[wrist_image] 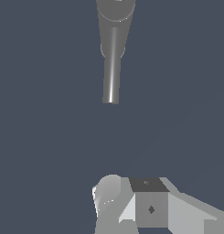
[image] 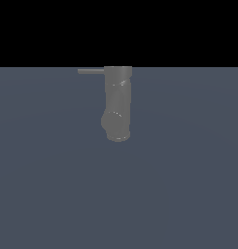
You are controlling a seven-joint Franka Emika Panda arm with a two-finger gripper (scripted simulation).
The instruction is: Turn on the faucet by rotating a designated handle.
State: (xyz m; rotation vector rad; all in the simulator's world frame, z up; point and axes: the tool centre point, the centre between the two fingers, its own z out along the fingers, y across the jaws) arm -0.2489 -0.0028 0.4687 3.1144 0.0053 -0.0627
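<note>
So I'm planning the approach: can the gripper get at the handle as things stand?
Probably yes. In the wrist view nothing lies between the fingers and the handle; only bare floor separates them. The handle juts free of the faucet.

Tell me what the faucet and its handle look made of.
Faucet: uniform matte grey, faint specks at the segment joints; could be dull metal or plastic, the render leaves it open. Handle: same grey; in the wrist view a bright streak runs along it, hinting at smooth, satin, metal-like finish.

One faucet (image: 117, 104), one handle (image: 91, 71)
</note>
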